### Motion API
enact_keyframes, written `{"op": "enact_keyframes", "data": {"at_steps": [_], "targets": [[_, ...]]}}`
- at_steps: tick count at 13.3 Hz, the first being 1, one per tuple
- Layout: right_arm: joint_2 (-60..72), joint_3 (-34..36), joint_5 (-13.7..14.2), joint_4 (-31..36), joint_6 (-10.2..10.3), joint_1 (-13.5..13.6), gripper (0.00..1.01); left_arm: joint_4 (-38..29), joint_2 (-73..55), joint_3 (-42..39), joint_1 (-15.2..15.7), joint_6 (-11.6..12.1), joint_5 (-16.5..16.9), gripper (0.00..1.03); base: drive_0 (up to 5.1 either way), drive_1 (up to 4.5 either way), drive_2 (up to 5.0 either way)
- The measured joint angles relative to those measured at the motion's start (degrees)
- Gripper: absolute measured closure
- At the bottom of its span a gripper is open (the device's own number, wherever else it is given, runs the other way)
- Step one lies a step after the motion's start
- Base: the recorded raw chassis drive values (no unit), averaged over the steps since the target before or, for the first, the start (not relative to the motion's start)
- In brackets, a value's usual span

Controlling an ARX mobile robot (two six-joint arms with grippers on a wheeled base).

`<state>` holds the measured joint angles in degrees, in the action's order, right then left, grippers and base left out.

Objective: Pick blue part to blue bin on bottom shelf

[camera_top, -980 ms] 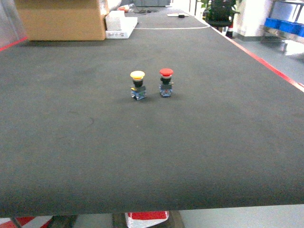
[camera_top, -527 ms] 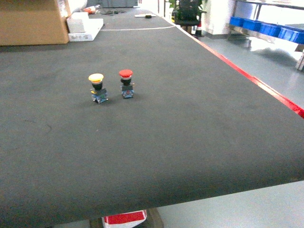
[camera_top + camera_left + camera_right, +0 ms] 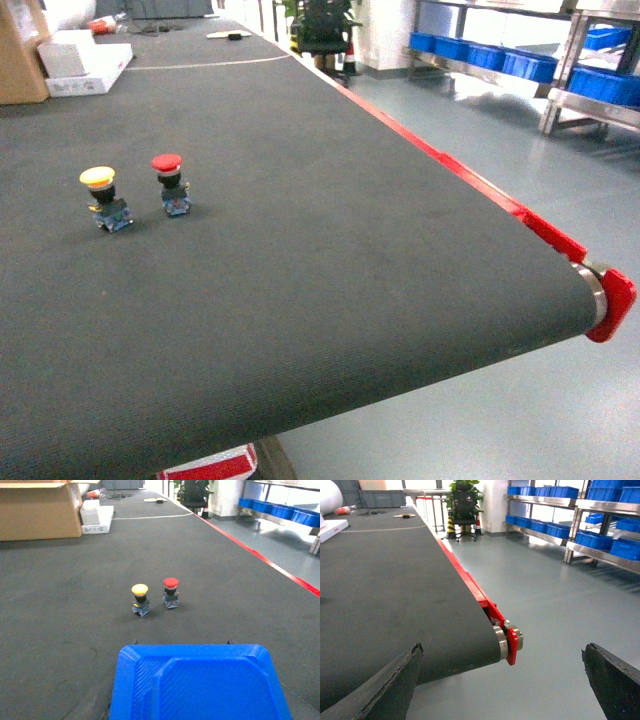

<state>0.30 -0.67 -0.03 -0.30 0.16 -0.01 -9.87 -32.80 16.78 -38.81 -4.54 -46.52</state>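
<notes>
At 6 o'clock in my left wrist view the blue part (image 3: 200, 685) hides my left fingers, so I can't tell their grip. My right fingers (image 3: 395, 680) gape, empty. Pick seemingly done; bins (image 3: 530, 65) at 2 o'clock, unreached.

**Right hand spread wide, left hand mostly hidden**

From the head view neither arm shows at all; both stay below or outside that frame.

The right hand (image 3: 502, 650) is held out roughly level, pointing forward. Its two dark fingers (image 3: 395, 680) sit at the bottom corners of the wrist view, far apart, with rough, ragged-looking inner edges and nothing gripped between them.

The left hand (image 3: 182, 642) also points forward and level. A bright blue shape (image 3: 200, 685) covers nearly all of it; only two small dark tips peek out at the shape's upper corners. Whether those fingers clamp it is not clear.
</notes>
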Motion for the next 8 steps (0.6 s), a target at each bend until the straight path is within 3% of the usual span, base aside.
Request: {"op": "enact_keyframes", "data": {"at_steps": [8], "targets": [[0.00,0.00,0.00,0.00,0.00,0.00,0.03,0.00,0.00,0.00,0.00,0.00,0.02,0.59,-1.6,-1.63,-1.6]]}}
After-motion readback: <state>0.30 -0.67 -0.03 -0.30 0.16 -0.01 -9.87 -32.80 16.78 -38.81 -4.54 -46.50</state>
